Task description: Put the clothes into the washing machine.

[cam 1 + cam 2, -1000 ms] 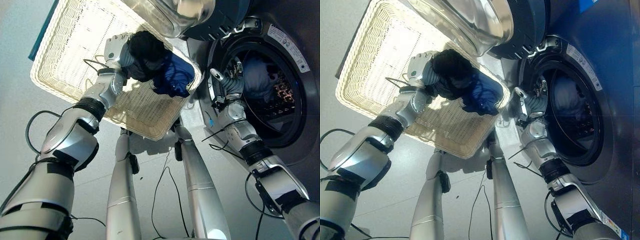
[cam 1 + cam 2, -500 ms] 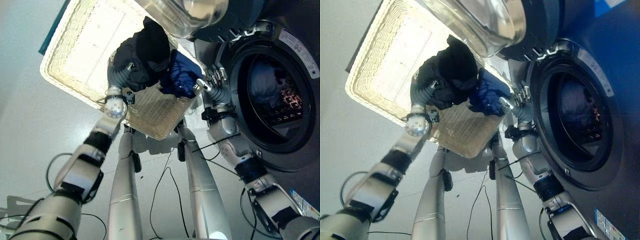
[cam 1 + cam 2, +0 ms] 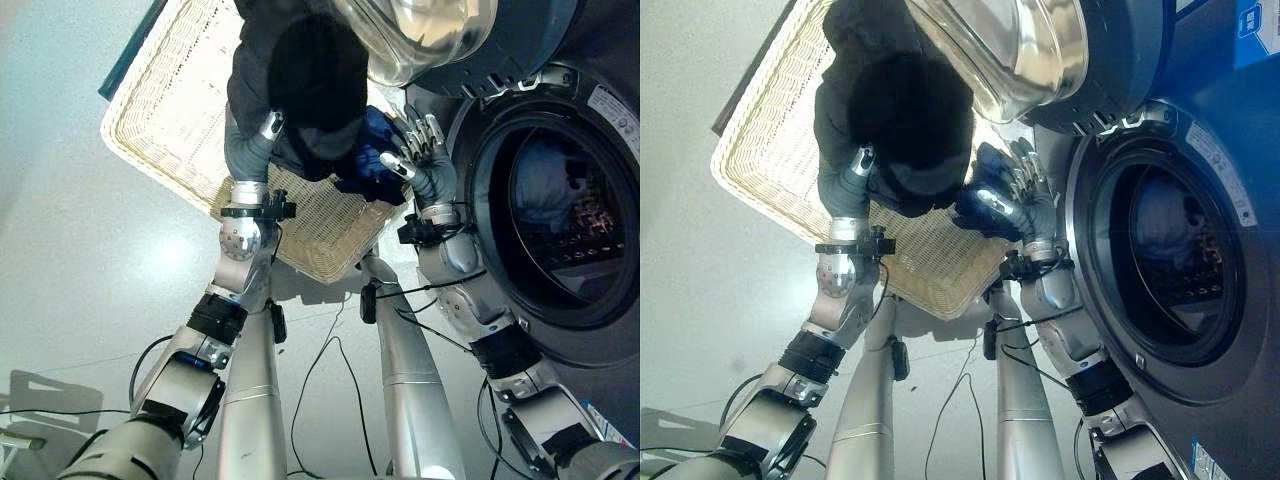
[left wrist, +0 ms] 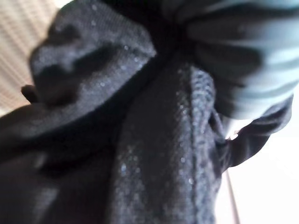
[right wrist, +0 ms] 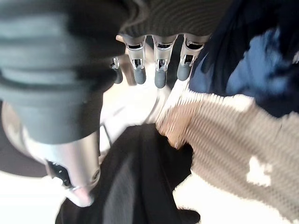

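The left hand [image 3: 262, 135] was up over the wicker basket [image 3: 170, 120], buried in a black garment [image 3: 300, 80] that hung bunched around it — its fingers were hidden in the cloth, so I could not tell whether they were curled or straight. In the left wrist view the dark knit [image 4: 140, 154] lay right against the ribbed cover.

The right hand [image 3: 418, 158] stood at the basket's corner nearest the washer [image 3: 1200, 150], fingers [image 5: 160, 74] straight and spread, holding nothing. Just beside it a blue garment [image 3: 372, 135] lay inside the basket, touching the black one; whether the fingertips touched the blue cloth I could not make out.

The washer's door [image 3: 430, 35] was swung open above the basket, and the drum [image 3: 560, 215] showed pale blue clothing [image 3: 545, 185] already inside. The black and blue pieces were both outside the drum — at the basket.
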{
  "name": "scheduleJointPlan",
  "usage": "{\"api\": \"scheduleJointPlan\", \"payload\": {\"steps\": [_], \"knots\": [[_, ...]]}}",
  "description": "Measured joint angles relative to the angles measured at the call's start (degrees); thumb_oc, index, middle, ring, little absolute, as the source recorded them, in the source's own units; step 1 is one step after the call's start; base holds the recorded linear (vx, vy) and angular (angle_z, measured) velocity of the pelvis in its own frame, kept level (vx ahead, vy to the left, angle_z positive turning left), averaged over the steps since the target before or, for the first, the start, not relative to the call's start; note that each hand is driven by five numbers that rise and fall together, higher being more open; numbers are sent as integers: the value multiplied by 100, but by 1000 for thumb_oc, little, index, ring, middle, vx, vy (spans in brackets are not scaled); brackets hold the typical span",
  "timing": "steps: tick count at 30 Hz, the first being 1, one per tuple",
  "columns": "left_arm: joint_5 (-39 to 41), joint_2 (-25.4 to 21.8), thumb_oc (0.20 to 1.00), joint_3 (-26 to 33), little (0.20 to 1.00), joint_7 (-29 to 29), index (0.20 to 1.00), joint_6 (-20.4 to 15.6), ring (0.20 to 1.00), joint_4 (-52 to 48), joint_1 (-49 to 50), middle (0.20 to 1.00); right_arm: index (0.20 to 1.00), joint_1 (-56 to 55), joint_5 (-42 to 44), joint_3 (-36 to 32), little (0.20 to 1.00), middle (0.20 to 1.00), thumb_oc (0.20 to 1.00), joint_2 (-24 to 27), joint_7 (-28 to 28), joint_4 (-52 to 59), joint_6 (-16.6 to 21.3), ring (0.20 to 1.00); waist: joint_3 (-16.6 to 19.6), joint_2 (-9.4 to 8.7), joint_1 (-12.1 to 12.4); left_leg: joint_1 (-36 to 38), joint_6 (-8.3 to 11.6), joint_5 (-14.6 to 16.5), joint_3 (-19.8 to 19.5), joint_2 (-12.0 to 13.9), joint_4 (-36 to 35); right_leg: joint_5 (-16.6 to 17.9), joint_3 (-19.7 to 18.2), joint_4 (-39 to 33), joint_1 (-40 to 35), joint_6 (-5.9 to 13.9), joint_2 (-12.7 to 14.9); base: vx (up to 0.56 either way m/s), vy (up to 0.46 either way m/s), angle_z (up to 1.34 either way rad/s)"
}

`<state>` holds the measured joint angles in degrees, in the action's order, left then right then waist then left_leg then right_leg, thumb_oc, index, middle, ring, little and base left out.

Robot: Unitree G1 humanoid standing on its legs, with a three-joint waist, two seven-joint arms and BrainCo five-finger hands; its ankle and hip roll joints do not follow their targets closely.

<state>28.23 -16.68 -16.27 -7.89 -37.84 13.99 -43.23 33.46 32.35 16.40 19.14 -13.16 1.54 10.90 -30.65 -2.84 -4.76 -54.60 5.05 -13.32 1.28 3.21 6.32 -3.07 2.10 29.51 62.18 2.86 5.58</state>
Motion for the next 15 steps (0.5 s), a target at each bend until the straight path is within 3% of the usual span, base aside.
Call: {"api": "scheduleJointPlan", "payload": {"steps": [9,15], "knots": [[-261,-248,200,-120,200,434,200,264,200,-204,33,200,1000,248,514,139,1000,1000,1000,180,759,89,-6,1000,0,3,155,38,40,14,-19,-33,40,-67,21,179,19,-33,54,3,-5,2],[-259,-366,200,-238,200,788,200,457,200,-303,6,200,1000,399,825,179,1000,1000,1000,186,919,91,-5,1000,-3,8,226,32,14,-6,-38,-48,38,-76,22,168,19,-34,65,0,0,0]]}}
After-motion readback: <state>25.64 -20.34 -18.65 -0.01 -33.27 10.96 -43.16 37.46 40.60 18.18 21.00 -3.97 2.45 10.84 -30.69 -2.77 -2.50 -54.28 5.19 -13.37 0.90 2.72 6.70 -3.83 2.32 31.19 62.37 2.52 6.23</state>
